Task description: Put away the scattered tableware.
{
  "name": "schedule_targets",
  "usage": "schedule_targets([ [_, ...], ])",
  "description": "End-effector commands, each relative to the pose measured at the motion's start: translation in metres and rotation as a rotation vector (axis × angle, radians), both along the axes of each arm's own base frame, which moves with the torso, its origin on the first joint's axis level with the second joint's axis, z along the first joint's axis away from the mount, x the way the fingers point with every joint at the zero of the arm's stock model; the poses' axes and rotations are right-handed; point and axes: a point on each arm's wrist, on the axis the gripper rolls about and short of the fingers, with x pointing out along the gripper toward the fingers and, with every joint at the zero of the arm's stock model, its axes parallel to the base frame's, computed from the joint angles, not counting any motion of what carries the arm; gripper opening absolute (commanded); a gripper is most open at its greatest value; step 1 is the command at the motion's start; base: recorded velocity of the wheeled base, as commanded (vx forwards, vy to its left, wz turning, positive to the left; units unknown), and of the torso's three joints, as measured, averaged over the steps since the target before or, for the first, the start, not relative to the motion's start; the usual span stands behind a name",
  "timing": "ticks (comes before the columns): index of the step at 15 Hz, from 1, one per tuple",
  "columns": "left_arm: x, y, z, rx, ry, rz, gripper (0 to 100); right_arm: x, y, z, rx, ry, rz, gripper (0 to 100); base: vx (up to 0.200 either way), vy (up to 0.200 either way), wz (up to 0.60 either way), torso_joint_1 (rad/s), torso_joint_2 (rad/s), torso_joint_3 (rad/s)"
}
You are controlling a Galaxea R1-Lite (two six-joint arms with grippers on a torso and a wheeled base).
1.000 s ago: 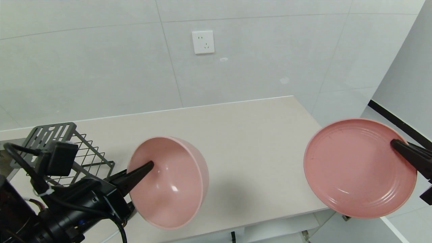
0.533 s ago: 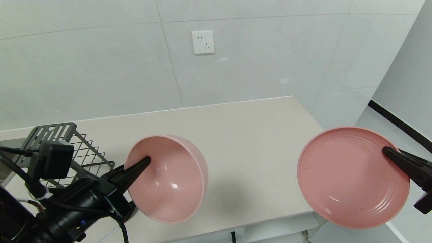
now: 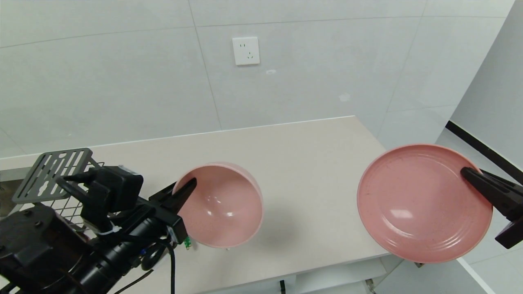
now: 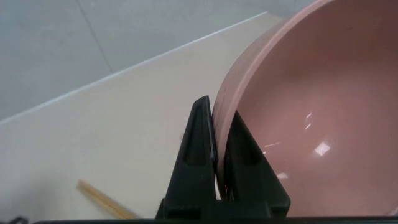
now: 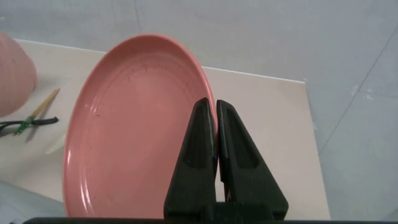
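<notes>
At the table [image 3: 310, 163], left tool [image 3: 188, 184] clamps pink bowl [image 3: 224, 208] (glossy), right tool [image 3: 469, 174] ribbed plate [image 3: 412, 204].

Bowl [image 3: 222, 208] over table [image 3: 310, 163], left of plate [image 3: 416, 204]

There is one pink bowl [image 3: 222, 206] and one pink plate [image 3: 416, 204], so two pink dishes in all. There are two black grippers: one left gripper [image 3: 188, 185] and one right gripper [image 3: 468, 173]. There is one dark wire rack [image 3: 53, 167], one table [image 3: 302, 163] and one white wall socket [image 3: 245, 51]. One wooden chopstick [image 4: 102, 200] can be made out; whether there are more I cannot tell.
</notes>
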Motion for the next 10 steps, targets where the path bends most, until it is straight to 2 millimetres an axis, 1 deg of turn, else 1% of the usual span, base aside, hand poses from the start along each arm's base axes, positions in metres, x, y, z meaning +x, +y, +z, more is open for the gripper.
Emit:
schedule_targets([
  [1, 0.011, -0.011, -0.012, 0.020, 0.044, -0.018, 0, 0.004, 0.002, -0.005, -0.020, 0.018, 0.007, 0, 0.000, 0.000, 0.00, 0.000, 0.00, 0.000],
  [3, 0.021, -0.017, -0.008, 0.008, 0.024, -0.019, 0, 0.008, 0.014, -0.002, -0.047, -0.047, 0.066, 0, 0.000, 0.000, 0.00, 0.000, 0.00, 0.000],
  [4, 0.025, -0.019, -0.005, 0.000, 0.008, -0.021, 0, 0.014, 0.020, -0.003, -0.063, -0.078, 0.088, 0, 0.000, 0.000, 0.00, 0.000, 0.00, 0.000],
  [6, 0.031, -0.022, -0.003, -0.006, -0.006, -0.021, 0, 0.031, 0.028, -0.019, -0.129, -0.028, 0.098, 0, 0.000, 0.000, 0.00, 0.000, 0.00, 0.000],
  [8, 0.029, -0.022, -0.002, -0.008, -0.009, -0.021, 0, 0.029, 0.035, -0.020, -0.134, -0.027, 0.134, 0, 0.000, 0.000, 0.00, 0.000, 0.00, 0.000],
  [10, 0.028, -0.021, 0.001, -0.014, -0.020, -0.019, 0, 0.024, 0.033, -0.017, -0.128, -0.042, 0.136, 0, 0.000, 0.000, 0.00, 0.000, 0.00, 0.000],
])
